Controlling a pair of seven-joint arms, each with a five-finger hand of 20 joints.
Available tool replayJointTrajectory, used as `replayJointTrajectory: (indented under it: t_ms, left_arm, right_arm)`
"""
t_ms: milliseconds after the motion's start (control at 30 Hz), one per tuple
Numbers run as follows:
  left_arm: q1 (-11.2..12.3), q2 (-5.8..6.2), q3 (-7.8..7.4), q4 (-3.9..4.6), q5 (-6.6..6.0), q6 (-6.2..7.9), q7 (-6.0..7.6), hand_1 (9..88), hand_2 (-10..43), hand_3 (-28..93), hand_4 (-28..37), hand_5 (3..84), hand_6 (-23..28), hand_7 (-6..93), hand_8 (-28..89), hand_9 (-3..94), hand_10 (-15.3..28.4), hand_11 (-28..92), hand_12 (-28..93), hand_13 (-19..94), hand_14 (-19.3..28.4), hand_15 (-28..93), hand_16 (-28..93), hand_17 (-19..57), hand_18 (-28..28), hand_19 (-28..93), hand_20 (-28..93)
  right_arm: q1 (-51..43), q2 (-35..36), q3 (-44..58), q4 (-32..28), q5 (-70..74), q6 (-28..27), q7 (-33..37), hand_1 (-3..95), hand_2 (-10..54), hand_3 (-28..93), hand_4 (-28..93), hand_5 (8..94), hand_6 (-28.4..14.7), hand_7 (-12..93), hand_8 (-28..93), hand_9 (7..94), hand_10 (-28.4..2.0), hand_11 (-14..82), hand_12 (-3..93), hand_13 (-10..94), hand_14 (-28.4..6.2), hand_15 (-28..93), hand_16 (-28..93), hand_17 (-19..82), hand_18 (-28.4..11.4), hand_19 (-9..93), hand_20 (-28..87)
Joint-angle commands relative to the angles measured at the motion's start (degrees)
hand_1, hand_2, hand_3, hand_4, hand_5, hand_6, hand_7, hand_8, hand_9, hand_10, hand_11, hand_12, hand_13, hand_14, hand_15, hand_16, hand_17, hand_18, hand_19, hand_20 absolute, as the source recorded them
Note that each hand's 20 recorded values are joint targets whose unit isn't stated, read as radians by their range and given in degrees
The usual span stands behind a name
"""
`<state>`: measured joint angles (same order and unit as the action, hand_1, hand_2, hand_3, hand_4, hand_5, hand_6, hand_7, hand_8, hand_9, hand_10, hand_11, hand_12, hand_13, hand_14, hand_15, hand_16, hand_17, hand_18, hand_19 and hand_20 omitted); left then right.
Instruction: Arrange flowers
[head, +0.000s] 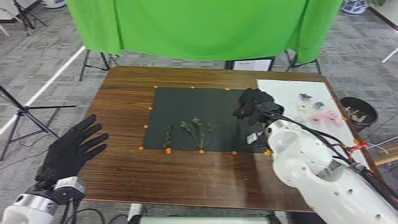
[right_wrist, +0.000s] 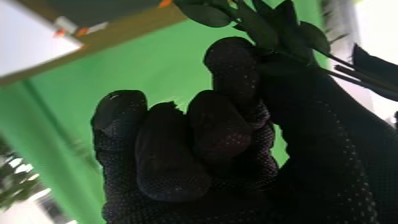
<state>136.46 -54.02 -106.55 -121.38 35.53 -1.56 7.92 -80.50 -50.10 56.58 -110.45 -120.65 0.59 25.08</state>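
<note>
My left hand (head: 69, 151) is wide at near left. Beyond, sprigs (head: 197, 122) lie on the mat's (head: 178, 102) near half. Farther, at its right side, my right hand (head: 257, 101) pinches a leafy stem (right_wrist: 258, 27), probably by its stalk; I should lower it gently, then release.

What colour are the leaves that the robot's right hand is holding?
The leaves are a dark, greyish green, seen best in the right wrist view.
</note>
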Motion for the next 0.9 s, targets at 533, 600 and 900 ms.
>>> replayJointTrajectory:
  t_ms: [533,600,900]
  left_arm:
    - [-0.4,0.44,0.43,0.67,0.09,-0.95,-0.87,22.6,-3.6,70,-28.3,24.1,3.5,16.1,-10,21.0,10.6,14,18,16,15.5,27,1,-10.8,18.8,33,9]
    - [-0.4,0.43,0.5,0.73,0.03,-0.88,-0.95,22.6,-3.7,70,-28.3,24.1,3.5,16.1,-10,21.0,10.6,14,18,16,15.5,27,1,-10.9,18.8,33,9]
    - [-0.8,0.47,0.69,0.86,0.02,-1.01,-1.23,22.6,-3.6,70,-28.3,24.1,3.4,16.1,-10,20.9,10.6,14,18,16,15.5,27,1,-10.9,18.8,33,9]
  right_arm:
    - [-4.4,3.1,-4.8,5.6,-3.7,4.9,-10.1,40.5,-9.5,88,-20,66.8,-0.7,60,22,78.4,-8.7,68.3,51.9,74,-8.7,88,39,31,-19.2,84,46]
    - [-4.1,2.9,-5.2,6.2,-4.3,5.5,-10.8,40.5,-9.5,88,-20,66.8,-0.7,60,22,78.4,-8.6,68.3,51.8,74,-8.6,88,39,31,-19.2,84,46]
    - [-2.2,0.4,-7.0,8.4,-4.8,6.3,-9.5,40.1,-9.5,87,-20,66.9,-0.5,60,21,78.5,-8.6,68.3,51.4,74,-8.7,88,39,31,-19.0,84,47]
